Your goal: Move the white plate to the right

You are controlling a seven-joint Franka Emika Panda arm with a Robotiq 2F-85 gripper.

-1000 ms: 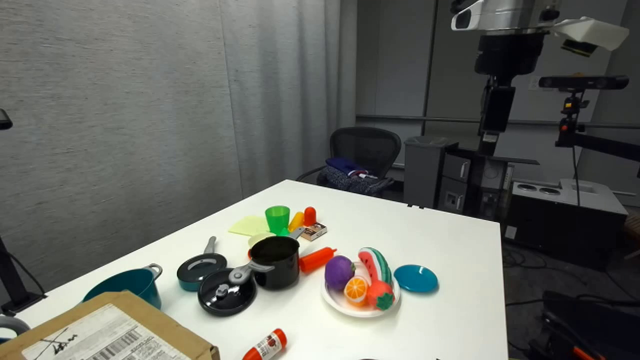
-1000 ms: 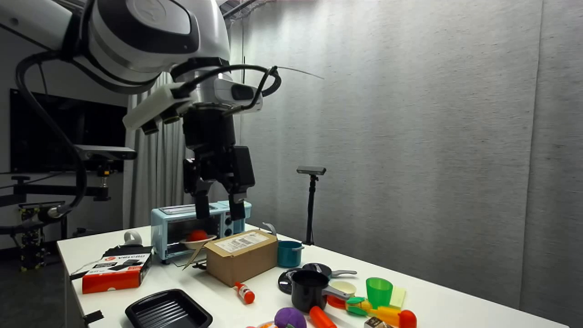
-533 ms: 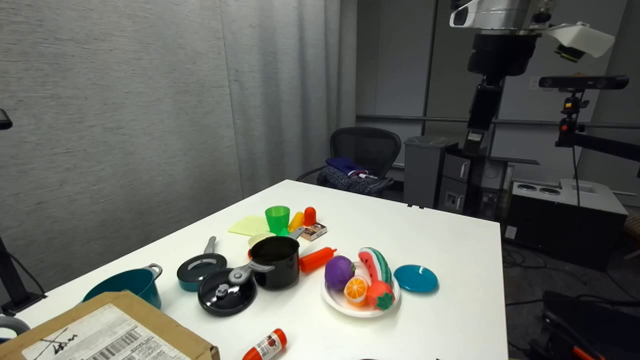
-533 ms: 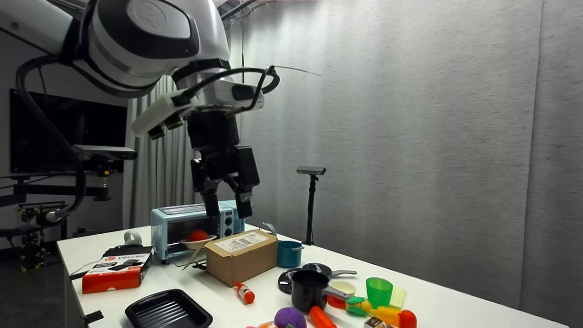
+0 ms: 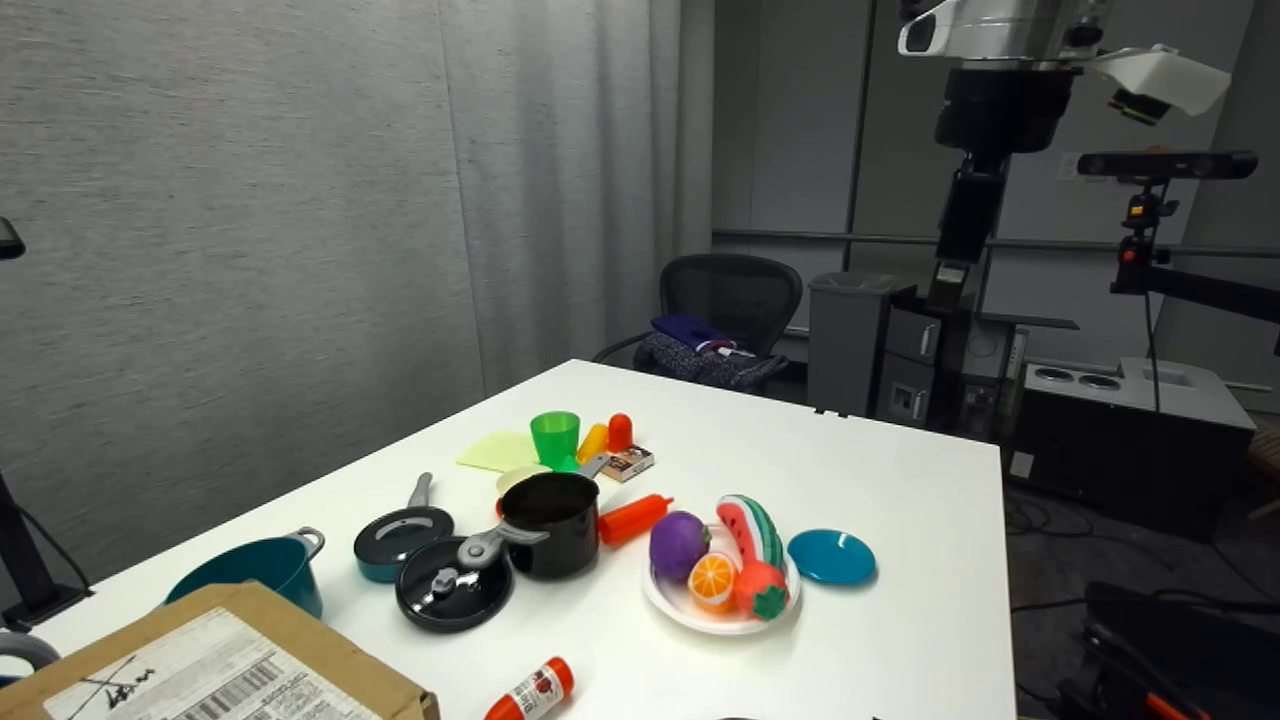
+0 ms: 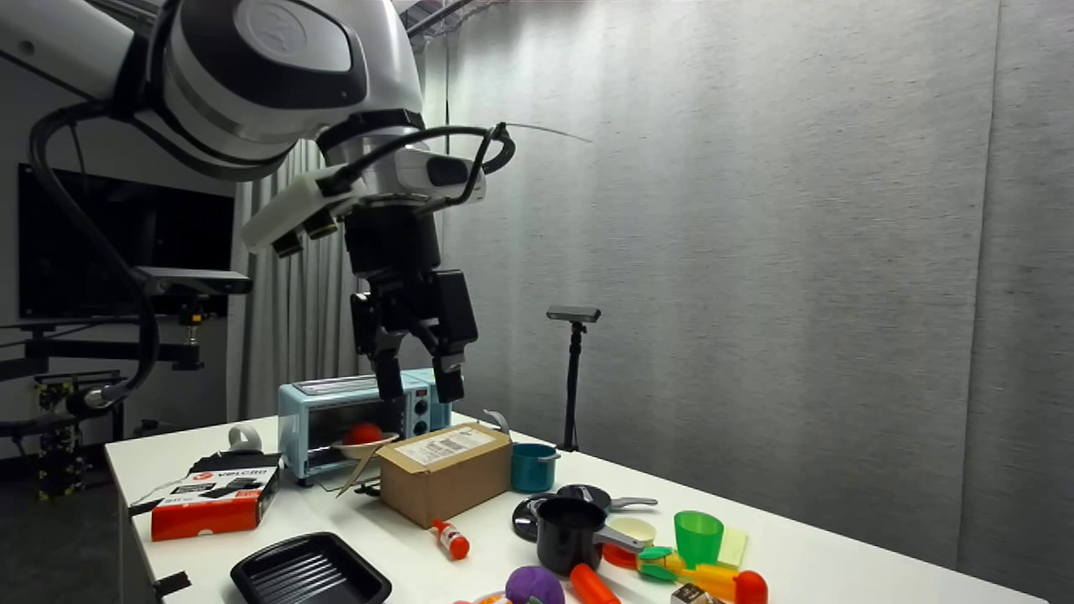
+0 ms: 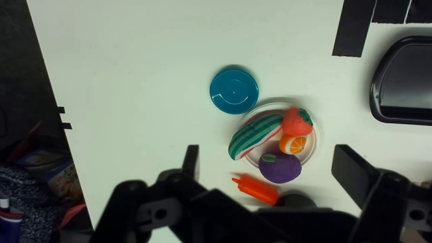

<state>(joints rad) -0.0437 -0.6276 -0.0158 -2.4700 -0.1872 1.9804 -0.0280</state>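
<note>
1. One watermelon slice (image 7: 254, 136), one strawberry (image 7: 295, 123), one halved orange (image 7: 293, 145) and one eggplant (image 7: 279, 167), seemingly all toys, are carried by the white plate (image 5: 672, 598), presumably arranged as a serving.
2. The plate is set flat on the counter (image 5: 900, 500), in an exterior view nearer the right edge than the left and well short of the far edge.
3. Toward that right edge, the teal dish (image 5: 832, 557) is placed just beside the plate; whether the rims touch cannot be told. It would probably be pushed by a move that way.
4. The jaws are held high above the counter, spread wide with nothing between them, likely so that a rim can be taken from above.
5. As the watermelon slice and eggplant are perched across the rim, a slow, level drag may be needed.
</note>
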